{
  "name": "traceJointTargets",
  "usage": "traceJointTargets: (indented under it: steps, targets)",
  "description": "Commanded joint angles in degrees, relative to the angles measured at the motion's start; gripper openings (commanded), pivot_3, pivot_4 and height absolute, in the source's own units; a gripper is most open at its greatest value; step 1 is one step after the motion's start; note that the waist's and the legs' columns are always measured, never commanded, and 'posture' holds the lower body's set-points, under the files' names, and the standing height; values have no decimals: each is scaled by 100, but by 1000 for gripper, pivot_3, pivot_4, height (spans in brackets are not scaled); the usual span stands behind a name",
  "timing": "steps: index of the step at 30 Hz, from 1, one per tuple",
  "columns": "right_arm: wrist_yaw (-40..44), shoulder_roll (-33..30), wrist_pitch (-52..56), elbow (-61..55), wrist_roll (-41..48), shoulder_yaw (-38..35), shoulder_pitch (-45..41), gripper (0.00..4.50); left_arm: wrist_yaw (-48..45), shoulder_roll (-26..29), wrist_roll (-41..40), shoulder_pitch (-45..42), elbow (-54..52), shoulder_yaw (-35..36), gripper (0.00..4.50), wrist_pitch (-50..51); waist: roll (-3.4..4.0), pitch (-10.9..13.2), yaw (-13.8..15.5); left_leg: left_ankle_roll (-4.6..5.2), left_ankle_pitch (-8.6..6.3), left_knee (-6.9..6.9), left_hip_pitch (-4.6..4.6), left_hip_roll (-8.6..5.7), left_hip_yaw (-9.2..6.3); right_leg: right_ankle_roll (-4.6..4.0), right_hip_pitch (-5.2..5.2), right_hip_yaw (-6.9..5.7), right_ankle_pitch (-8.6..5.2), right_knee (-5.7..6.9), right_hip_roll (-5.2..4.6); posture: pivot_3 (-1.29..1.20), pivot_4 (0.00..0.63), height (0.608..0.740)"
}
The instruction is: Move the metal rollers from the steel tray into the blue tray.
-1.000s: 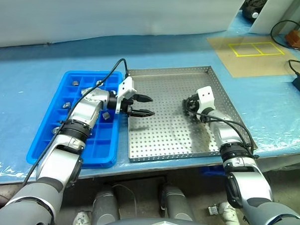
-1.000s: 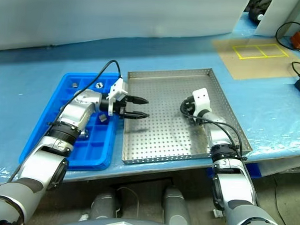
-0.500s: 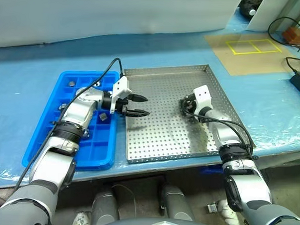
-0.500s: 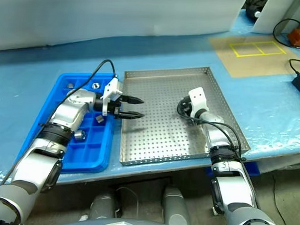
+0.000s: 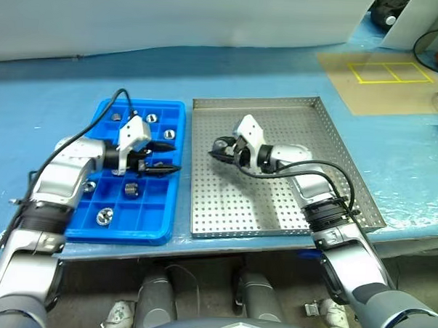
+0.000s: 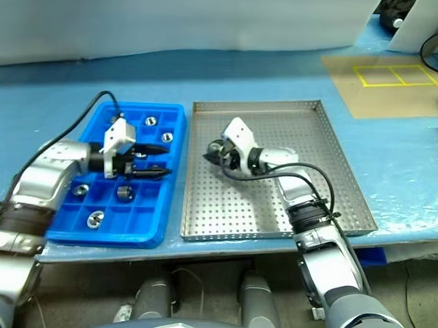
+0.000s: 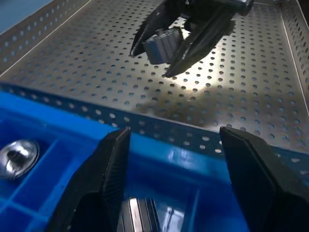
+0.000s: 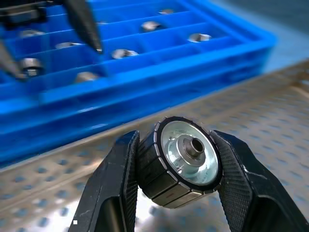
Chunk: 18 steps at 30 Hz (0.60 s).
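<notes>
Two black fingers of the right gripper [image 8: 178, 164] clench one metal roller [image 8: 186, 162], now carried leftward over the steel tray [image 5: 304, 204] toward the blue tray [image 5: 155, 219]. The left gripper [image 5: 165, 158], jaws apart and empty, has withdrawn above the blue compartments. The roller has a ribbed dark rim and a shiny hub.

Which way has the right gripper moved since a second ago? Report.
Leftward. The right gripper crossed the steel tray from its right part toward the blue tray, carrying a metal roller.
</notes>
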Motion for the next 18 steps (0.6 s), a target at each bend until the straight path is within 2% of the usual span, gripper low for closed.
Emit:
traceJointTargets:
  steps: [1, 12, 18]
  targets:
    - [449, 275, -251, 49, 136, 205, -420, 1821, 364, 277, -356, 603, -1037, 596, 3116, 406, 1, 0, 59, -2, 1, -2, 0, 1, 0, -1, -2, -1, 0, 1, 0, 35, 150, 740]
    - [2181, 570, -563, 447, 125, 1077, -621, 1821, 1212, 561, -1177, 2942, -3189, 2038, 3116, 1412, 0, 2, 504, -6, 2, -15, 0, 0, -8, 0, -1, -9, -5, -2, -3, 250, 150, 740]
    - [2311, 754, -847, 713, -16, 1285, -624, 1821, 1500, 515, -1425, 3480, -3717, 2245, 3116, 1596, -1, 1, 671, -7, 2, -23, 3, -1, -17, 4, -2, -13, -8, 8, -3, 320, 150, 740]
